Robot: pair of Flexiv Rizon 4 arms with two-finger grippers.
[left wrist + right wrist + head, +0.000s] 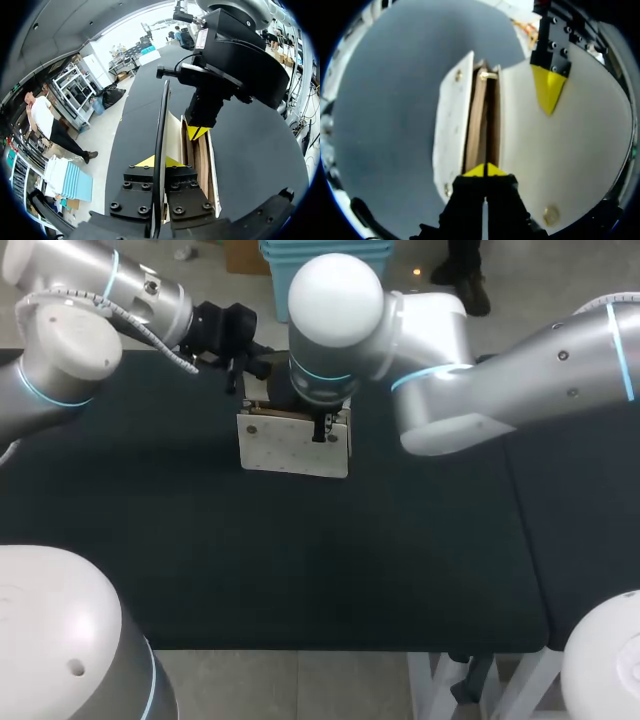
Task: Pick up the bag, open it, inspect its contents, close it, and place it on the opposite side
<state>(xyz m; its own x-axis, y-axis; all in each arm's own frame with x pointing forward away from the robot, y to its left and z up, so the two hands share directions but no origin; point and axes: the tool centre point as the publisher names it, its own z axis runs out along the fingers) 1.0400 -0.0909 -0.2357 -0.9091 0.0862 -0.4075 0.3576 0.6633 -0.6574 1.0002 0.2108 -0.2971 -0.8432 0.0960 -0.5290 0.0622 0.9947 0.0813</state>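
Two grippers on the bag [293, 445], which sits at the far middle of the table [300, 570], mouth gaping, brown lining showing. Left gripper [160, 162] is clamped on a thin dark edge, which looks like the flap [570, 150] seen edge-on. Right gripper [485, 171] has its tips pressed together at the mouth's rim, apparently pinching one wall. Risks as I see them: the arms pull apart too hard and the thin flap slips out or creases; the wrists sit close together over the bag, so a sideways correction could knock them together; if one side lets go first, the bag likely tips or folds shut before the inside gets a proper look.
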